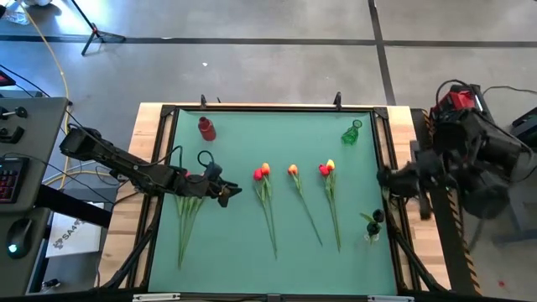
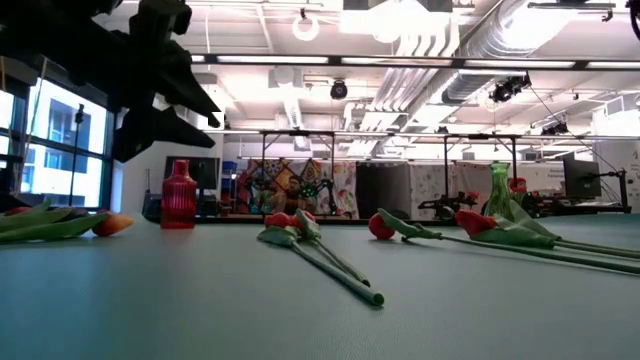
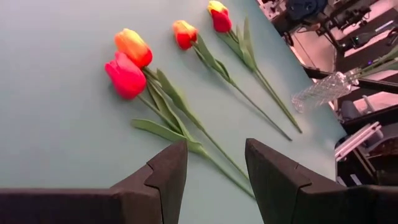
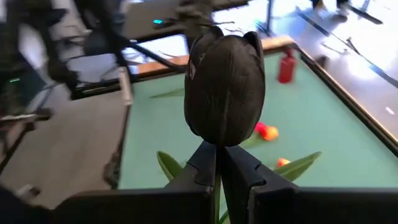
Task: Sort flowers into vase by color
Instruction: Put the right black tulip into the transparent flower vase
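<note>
In the right wrist view a dark tulip-shaped head (image 4: pixel 225 90) fills the middle, dark and hard to read for colour, with green leaves spreading below it. The right gripper (image 4: pixel 220 169) has its fingers pressed together on the stem just under that head. In the high view this arm sits folded past the desk's right edge, and the flower cannot be made out there.

The left gripper (image 1: pixel 225 192) hovers over the left part of the green desk (image 1: pixel 243 268), its two dark fingers (image 3: pixel 166 174) spread apart with nothing between them. Beneath and beside it lies a bundle of tulips (image 1: pixel 188 214) with long green stems running toward the front edge; their heads are mostly hidden under the arm.

Further right lie the other flowers, well apart from each other: a red and orange pair (image 1: pixel 261 173) touching at the heads, a single orange-red tulip (image 1: pixel 293 170), and a red and yellow pair (image 1: pixel 326 168). All have small heads, thin green stems and narrow leaves, stems pointing toward the front.

Near the desk's right front a clear vase (image 1: pixel 372 226) stands upright, holding something dark that is too small to identify. At the back stand a red vase (image 1: pixel 206 128) on the left and a green vase (image 1: pixel 351 133) on the right.
</note>
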